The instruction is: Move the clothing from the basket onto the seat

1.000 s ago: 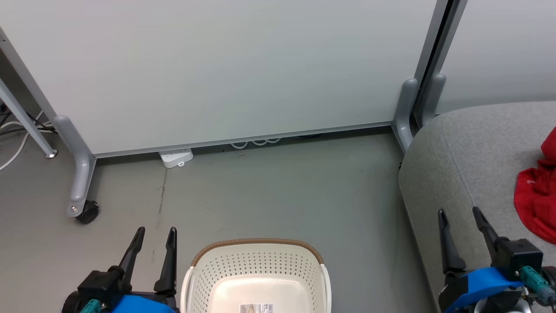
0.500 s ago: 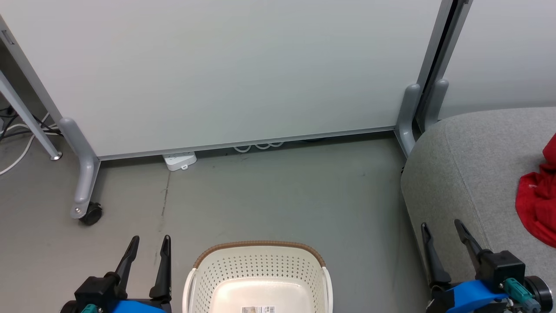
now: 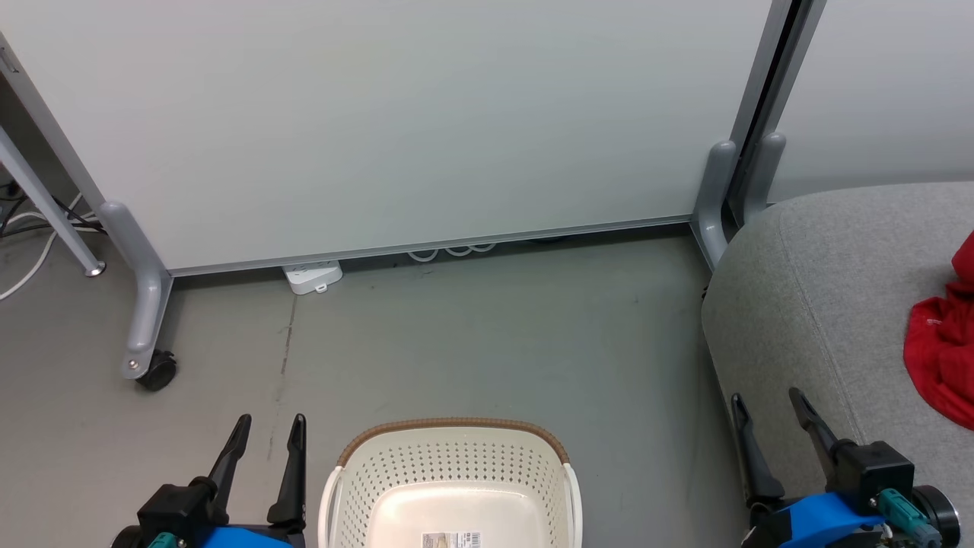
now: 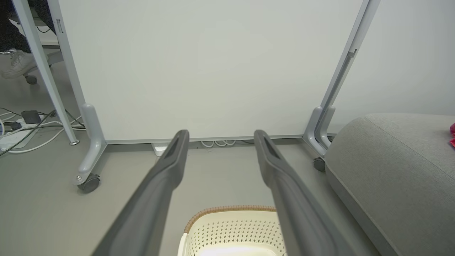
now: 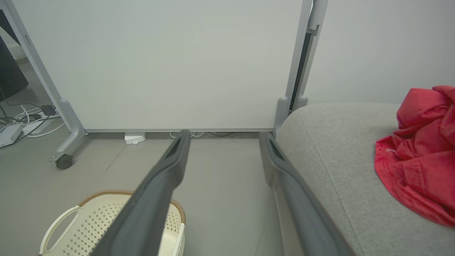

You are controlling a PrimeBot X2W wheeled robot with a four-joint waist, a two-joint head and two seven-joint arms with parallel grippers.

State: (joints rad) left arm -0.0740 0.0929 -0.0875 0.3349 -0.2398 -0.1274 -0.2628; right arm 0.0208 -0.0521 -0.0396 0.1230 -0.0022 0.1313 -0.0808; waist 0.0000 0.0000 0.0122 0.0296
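The cream perforated basket (image 3: pixel 453 487) with a brown rim stands on the floor at the bottom middle; what I see of its inside holds only a label. Red clothing (image 3: pixel 940 358) lies bunched on the grey seat (image 3: pixel 822 304) at the right edge. It shows larger in the right wrist view, clothing (image 5: pixel 419 156) on seat (image 5: pixel 337 149). My left gripper (image 3: pixel 270 422) hangs open just left of the basket, holding nothing. My right gripper (image 3: pixel 765 399) is open over the seat's front corner, left of the clothing and apart from it. Both pairs of fingers (image 4: pixel 170 167) (image 5: pixel 177 156) are spread with nothing between them.
A white partition on grey wheeled feet (image 3: pixel 148 358) stands behind the floor area. A white power strip (image 3: pixel 312 275) lies under its lower edge. Cables (image 4: pixel 25 124) and a desk leg sit at the far left. Bare grey floor (image 3: pixel 487 335) lies between basket and partition.
My right gripper has drawn back toward the bottom of the head view, staying open. The left gripper dropped slightly. Basket and clothing have not moved apart from a small camera shift.
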